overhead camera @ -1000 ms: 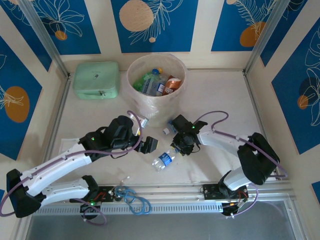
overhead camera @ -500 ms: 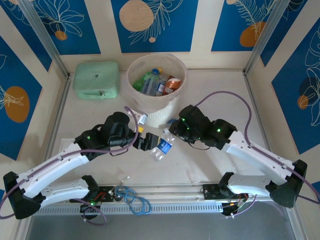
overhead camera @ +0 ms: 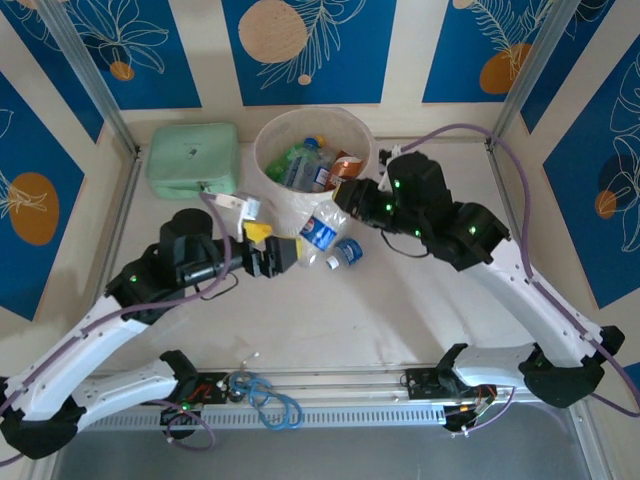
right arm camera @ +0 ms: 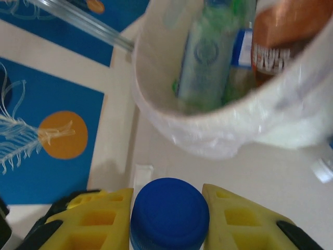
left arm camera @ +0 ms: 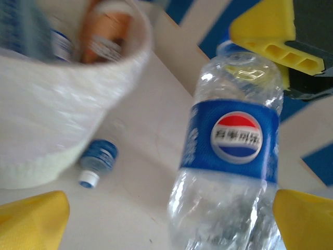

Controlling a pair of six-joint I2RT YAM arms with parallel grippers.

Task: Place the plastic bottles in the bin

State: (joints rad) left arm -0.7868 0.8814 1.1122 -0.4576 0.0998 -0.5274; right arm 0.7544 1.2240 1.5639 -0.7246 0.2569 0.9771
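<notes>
Right jaws clenched on blue cap (right arm camera: 169, 211) of clear bottle (left arm camera: 229, 140), beside bin (right arm camera: 208, 130), left jaws spread wide

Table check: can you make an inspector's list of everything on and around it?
Surface: pale table, no spills seen.
Job's things: bucket holds several bottles; a blue-label bottle is held by its cap beside the bucket; a small bottle lies on the table.
Clutter: green case left of the bucket.
Grippers: right gripper shut on the blue-label bottle's cap; left gripper open, a finger on each side of that bottle.
Cables: purple cables loop along both arms; blue coil at the near rail.
Surroundings: blue flowered walls.
</notes>
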